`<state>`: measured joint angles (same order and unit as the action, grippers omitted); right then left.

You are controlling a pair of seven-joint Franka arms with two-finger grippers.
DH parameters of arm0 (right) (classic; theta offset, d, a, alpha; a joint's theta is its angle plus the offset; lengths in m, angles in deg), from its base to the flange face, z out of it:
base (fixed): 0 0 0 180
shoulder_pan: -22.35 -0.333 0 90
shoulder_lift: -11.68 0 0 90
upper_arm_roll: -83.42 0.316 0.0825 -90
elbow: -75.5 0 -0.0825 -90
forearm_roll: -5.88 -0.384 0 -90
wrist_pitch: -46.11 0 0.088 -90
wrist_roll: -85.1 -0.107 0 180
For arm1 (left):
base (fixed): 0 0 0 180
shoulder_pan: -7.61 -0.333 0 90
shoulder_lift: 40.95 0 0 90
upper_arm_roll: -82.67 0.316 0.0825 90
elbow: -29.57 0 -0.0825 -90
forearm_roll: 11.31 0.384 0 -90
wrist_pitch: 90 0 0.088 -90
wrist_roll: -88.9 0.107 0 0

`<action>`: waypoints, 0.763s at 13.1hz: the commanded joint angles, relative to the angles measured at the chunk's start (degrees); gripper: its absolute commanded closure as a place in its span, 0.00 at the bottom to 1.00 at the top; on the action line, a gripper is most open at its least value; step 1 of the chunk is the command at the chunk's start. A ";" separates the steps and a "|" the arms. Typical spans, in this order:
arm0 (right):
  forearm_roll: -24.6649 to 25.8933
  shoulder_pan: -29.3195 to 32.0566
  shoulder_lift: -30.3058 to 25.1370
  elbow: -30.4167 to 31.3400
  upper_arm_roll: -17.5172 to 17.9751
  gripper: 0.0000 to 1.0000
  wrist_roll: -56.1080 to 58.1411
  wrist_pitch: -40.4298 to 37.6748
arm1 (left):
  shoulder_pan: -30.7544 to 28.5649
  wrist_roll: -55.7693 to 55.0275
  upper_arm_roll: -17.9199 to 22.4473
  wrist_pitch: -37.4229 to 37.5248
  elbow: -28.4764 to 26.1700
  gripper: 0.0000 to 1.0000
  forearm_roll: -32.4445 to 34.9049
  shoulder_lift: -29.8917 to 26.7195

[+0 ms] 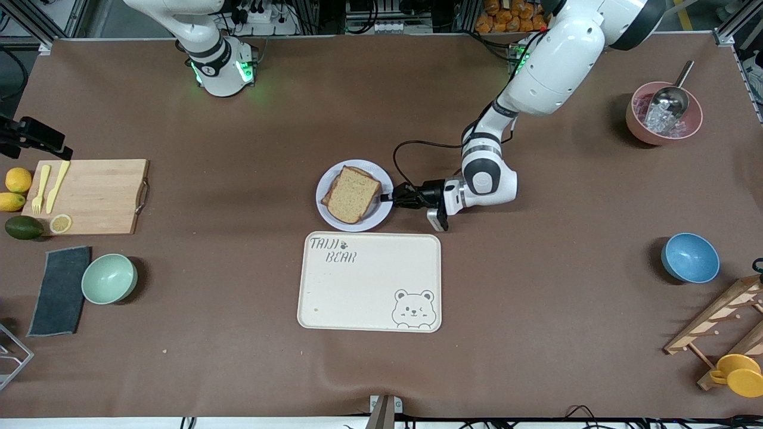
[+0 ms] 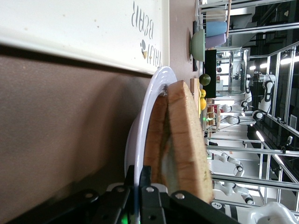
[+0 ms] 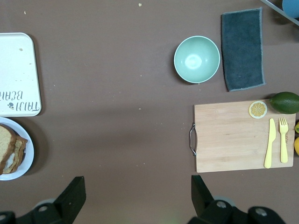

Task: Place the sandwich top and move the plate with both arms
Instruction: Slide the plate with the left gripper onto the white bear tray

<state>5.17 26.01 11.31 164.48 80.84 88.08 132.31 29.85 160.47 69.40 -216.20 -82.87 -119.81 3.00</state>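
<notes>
While my left gripper pinches the rim of the plate at its three o'clock edge, fingers closed on it, I judge the first half done: the sandwich top already lies on the stack. The plate sits at twelve o'clock of the bear tray, held by its rim. My right gripper hangs spread wide over bare table (waiting), so the two-armed move remains.
</notes>
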 commanded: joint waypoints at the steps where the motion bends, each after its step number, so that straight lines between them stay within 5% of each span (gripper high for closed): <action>1: 0.36 0.21 0.02 -0.66 0.11 0.00 0.36 -0.24 | 0.08 3.58 -0.27 -0.80 2.13 1.00 -2.51 2.55; 10: 0.36 0.12 0.11 -0.66 0.11 0.00 0.36 -0.15 | -0.09 -0.54 -0.44 -0.80 -1.37 1.00 -2.68 -3.76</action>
<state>5.17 26.01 11.31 164.48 80.84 88.08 132.32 29.85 160.92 69.36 -216.91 -82.10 -120.17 2.67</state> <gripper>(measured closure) 0.000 0.943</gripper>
